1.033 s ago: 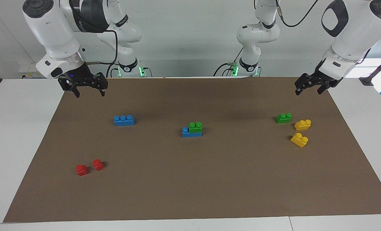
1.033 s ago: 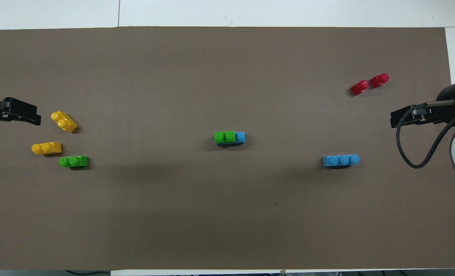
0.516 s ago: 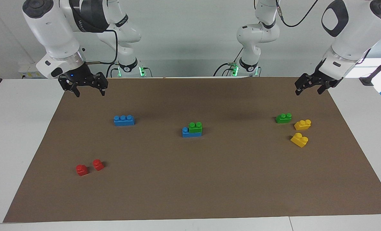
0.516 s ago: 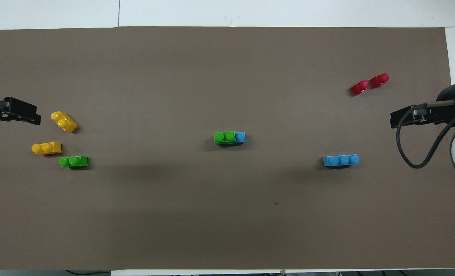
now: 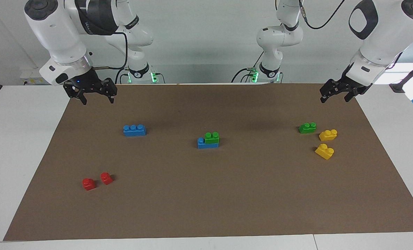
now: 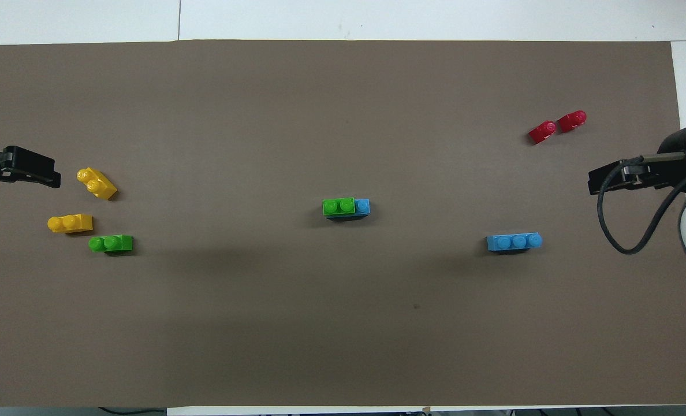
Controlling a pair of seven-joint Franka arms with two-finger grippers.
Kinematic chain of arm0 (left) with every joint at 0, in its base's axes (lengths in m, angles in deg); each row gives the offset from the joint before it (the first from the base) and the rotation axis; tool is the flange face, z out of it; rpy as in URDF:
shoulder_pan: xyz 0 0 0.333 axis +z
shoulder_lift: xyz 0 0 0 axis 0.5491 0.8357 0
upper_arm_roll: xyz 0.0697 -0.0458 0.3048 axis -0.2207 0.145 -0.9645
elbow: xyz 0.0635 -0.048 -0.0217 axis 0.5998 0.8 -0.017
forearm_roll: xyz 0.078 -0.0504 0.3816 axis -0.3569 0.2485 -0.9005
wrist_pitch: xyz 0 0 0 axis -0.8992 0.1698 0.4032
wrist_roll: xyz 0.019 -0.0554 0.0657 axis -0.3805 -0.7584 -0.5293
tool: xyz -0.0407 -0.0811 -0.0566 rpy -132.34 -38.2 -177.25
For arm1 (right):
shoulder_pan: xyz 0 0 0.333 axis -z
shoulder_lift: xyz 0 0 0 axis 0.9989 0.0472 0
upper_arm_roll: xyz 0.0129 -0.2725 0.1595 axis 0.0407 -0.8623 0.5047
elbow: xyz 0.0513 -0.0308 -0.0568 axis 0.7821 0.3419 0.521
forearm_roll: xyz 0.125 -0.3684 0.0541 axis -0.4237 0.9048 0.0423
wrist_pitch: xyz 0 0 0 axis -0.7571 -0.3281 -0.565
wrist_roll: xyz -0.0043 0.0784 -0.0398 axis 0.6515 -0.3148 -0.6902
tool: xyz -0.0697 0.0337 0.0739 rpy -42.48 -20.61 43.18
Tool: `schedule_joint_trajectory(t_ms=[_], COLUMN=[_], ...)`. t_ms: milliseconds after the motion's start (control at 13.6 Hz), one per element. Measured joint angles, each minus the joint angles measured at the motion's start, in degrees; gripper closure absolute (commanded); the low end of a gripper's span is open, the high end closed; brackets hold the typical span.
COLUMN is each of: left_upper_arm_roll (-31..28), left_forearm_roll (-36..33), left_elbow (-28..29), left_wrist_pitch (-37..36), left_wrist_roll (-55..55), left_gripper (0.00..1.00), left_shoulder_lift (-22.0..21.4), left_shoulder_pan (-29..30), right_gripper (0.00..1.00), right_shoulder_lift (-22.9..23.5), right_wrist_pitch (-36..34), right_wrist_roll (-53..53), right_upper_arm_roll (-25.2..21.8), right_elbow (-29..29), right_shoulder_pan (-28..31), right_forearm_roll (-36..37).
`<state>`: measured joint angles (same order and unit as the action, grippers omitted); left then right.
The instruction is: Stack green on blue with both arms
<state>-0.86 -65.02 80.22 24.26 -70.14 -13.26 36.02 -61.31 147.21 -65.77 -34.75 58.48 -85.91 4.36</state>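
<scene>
A green brick [image 5: 212, 137] sits on one end of a blue brick [image 5: 203, 143] in the middle of the brown mat [image 5: 206, 201]; one blue stud stays bare. They also show in the overhead view, green [image 6: 338, 206] on blue [image 6: 363, 206]. A second blue brick [image 5: 134, 130] lies alone toward the right arm's end. A second green brick [image 5: 307, 127] lies alone toward the left arm's end. My right gripper [image 5: 98, 101] is open and empty, up over the mat at its own end. My left gripper [image 5: 333, 100] is open and empty, up over the mat at its own end.
Two yellow bricks [image 5: 328, 134] [image 5: 324, 151] lie beside the loose green brick, a little farther from the robots. Two small red bricks [image 5: 88, 183] [image 5: 106, 178] lie toward the right arm's end, farther from the robots than the loose blue brick.
</scene>
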Motion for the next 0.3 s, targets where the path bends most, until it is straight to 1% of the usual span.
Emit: schedule_joint_trajectory(t_ms=[295], left_upper_arm_roll=[0.0], left_forearm_roll=[0.0], left_elbow=[0.0], left_wrist_pitch=[0.0], left_wrist_roll=[0.0], left_gripper=[0.00], left_shoulder_lift=[0.0], left_shoulder_pan=[0.0], right_gripper=[0.00], right_shoulder_lift=[0.0], right_wrist_pitch=[-0.3], right_wrist_roll=[0.0], right_upper_arm_roll=[0.0], right_elbow=[0.0], right_shoulder_pan=[0.0], right_forearm_roll=[0.0])
